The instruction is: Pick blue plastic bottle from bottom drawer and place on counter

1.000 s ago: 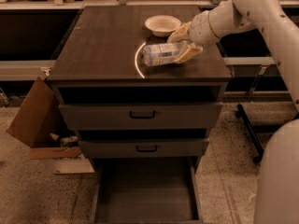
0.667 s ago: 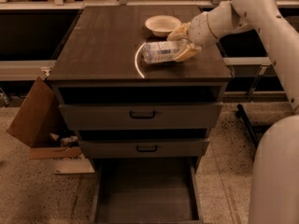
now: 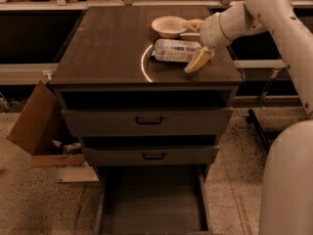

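The blue plastic bottle (image 3: 176,50) lies on its side on the counter (image 3: 107,43), just right of the pale arc line, cap end pointing left. My gripper (image 3: 194,42) is at the bottle's right end. Its fingers are spread open, one finger (image 3: 198,60) in front of the bottle and the other behind it near the bowl. The bottle rests on the wood between them. The bottom drawer (image 3: 154,204) is pulled out at the foot of the cabinet, and its floor is bare.
A white bowl (image 3: 168,26) stands on the counter just behind the bottle. The two upper drawers with black handles (image 3: 149,120) are closed. An open cardboard box (image 3: 36,126) sits on the floor to the left. My arm and base fill the right side.
The fingers have spread apart from the bottle, the front one swinging toward the counter's front edge. The bottle now lies on the counter, shifted slightly to the right.
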Controlling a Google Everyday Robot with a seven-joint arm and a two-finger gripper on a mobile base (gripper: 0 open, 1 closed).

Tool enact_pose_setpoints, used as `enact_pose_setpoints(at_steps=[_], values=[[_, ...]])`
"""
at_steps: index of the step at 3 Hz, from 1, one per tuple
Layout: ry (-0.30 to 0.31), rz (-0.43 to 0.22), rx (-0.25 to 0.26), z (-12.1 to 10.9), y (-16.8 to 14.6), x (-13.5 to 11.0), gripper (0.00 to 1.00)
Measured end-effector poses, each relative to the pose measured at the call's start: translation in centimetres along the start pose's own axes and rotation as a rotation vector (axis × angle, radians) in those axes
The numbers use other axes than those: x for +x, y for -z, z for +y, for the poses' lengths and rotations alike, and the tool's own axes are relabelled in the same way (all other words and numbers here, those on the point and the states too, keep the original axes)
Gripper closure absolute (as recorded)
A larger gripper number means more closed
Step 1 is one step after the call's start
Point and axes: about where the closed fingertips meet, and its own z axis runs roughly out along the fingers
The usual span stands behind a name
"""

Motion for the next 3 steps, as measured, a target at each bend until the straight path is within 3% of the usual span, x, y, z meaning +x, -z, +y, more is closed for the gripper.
enact_pose_setpoints(at_steps=[2,3], values=[[-0.016,0.004,0.028,-0.2,1.1,0.8,0.0],[-0.015,0.026,0.101,-1.0,5.5,1.7,0.0]])
